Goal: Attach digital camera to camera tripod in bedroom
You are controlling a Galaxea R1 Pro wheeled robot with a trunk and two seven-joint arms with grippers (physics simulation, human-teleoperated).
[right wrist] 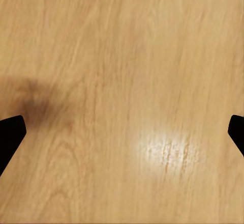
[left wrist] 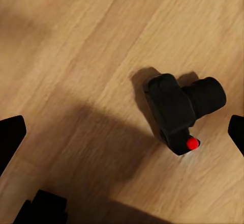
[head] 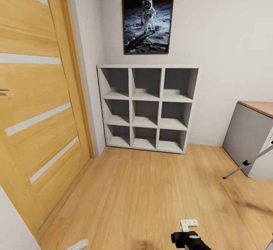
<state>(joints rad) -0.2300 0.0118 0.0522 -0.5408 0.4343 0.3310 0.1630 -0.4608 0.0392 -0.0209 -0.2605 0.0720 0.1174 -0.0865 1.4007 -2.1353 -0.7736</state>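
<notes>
Camera lying on the bedroom floor

The camera [left wrist: 180, 109] lies on the wood floor [left wrist: 76, 56] under the left gripper [left wrist: 122, 132]; both grippers' [right wrist: 122, 132] 2 fingers stand apart.

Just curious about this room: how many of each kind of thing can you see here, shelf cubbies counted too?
Digital camera: 1, lying on the floor
Tripod leg: 1 in sight
Framed astronaut picture: 1
Wooden door: 1
Cubby shelf: 1, with 9 cubbies
Desk: 1
Total: 6 things

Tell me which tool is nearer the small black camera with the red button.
Left. The left tool hangs open above the small black camera lying on the wood floor; the right tool looks down at bare planks.
</notes>
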